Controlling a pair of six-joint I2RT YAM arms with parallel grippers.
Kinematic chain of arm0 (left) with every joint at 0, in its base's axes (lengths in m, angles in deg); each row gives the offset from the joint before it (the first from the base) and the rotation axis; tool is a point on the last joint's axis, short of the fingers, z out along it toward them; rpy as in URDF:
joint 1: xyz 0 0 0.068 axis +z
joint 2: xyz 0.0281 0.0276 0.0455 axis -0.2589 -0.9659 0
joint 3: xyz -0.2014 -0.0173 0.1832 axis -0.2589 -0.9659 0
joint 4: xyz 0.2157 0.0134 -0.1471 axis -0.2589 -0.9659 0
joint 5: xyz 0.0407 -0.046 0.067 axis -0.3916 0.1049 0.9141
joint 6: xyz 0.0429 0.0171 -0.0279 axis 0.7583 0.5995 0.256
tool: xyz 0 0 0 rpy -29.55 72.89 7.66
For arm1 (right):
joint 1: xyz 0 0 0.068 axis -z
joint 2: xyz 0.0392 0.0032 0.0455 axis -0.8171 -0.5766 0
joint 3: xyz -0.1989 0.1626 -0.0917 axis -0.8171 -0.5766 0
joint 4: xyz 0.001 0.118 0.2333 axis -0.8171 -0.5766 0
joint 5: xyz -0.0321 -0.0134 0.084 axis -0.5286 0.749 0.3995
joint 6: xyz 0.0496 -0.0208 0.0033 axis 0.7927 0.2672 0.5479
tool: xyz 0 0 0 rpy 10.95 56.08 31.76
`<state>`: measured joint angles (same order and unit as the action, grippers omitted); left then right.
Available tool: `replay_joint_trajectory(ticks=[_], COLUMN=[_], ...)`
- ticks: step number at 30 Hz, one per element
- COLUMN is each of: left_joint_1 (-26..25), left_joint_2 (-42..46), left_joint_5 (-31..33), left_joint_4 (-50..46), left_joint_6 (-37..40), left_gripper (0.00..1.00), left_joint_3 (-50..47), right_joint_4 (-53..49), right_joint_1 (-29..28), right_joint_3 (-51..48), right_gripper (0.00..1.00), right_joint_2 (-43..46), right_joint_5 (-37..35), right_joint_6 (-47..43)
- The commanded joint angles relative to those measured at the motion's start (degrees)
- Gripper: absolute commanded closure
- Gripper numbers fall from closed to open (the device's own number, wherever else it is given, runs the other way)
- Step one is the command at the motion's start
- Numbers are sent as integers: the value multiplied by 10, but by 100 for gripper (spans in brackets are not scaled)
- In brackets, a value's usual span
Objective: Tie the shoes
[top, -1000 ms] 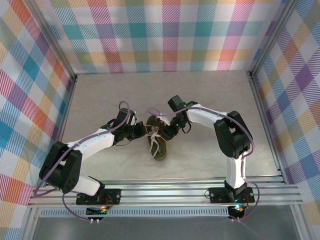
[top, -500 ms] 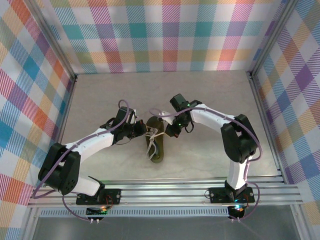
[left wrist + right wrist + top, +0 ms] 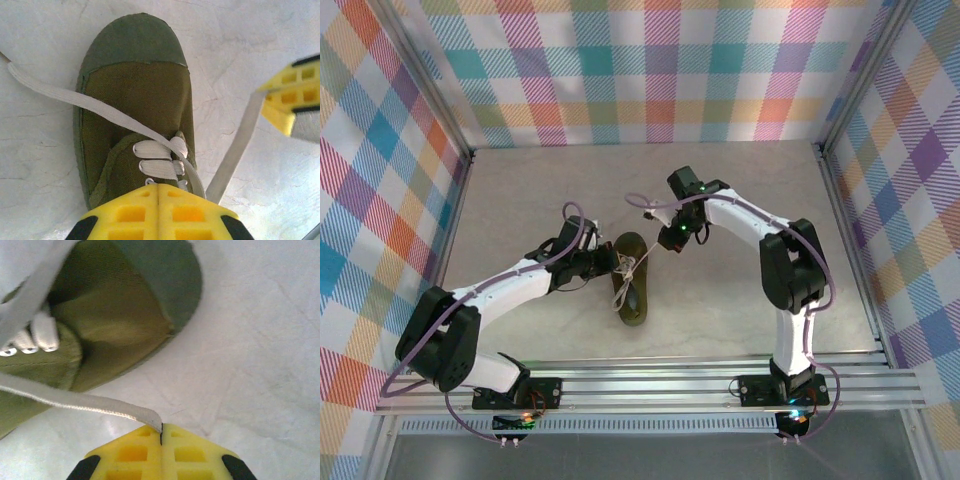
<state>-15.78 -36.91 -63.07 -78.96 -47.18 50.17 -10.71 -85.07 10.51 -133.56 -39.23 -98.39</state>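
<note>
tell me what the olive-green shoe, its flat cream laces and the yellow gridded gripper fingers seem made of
Olive-green shoe: likely cotton canvas, matte, visible weave; toe cap smoother, perhaps rubber. Cream laces: flat woven fabric, probably cotton or polyester. Yellow gripper fingers: rigid plastic, satin, moulded or printed square pockets.

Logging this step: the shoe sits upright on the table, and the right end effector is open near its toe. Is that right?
One thing is off: the right end effector is not open but shut on a lace, as the right wrist view shows. The rest holds: the shoe sits upright on the table, with that end effector near its toe.
</note>
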Motion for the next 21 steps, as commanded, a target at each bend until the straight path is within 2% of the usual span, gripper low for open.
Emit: replay_joint_trajectory(ticks=[1, 3, 5, 8, 11, 16, 19, 21], left_joint_1=[-11, -11, -11, -11, -11, -10, -9, -8], left_joint_2=[-14, -17, -15, -12, -11, -22, -27, -30], left_joint_5=[32, 47, 54, 62, 65, 65, 57, 50], left_joint_4=[6, -4, -8, -17, -25, -41, -42, -45], left_joint_6=[-26, -34, -37, -38, -34, -26, -26, -26], left_gripper=[100, 100, 100, 100, 100, 100, 100, 100], left_joint_3=[16, 21, 22, 27, 34, 52, 58, 62], right_joint_4=[-34, -31, -15, 3, 23, 69, 103, 116], right_joint_1=[-2, -2, -3, -9, -38, -146, -209, -239], right_joint_3=[36, 32, 9, -35, -82, -161, -187, -189], right_gripper=[82, 64, 53, 51, 51, 50, 49, 47], right_joint_2=[-24, -15, 14, 76, 140, 208, 214, 206], right_joint_5=[23, 51, 70, 70, 29, -52, -75, -88], right_joint_6=[-3, 16, 44, 105, 190, 373, 495, 535])
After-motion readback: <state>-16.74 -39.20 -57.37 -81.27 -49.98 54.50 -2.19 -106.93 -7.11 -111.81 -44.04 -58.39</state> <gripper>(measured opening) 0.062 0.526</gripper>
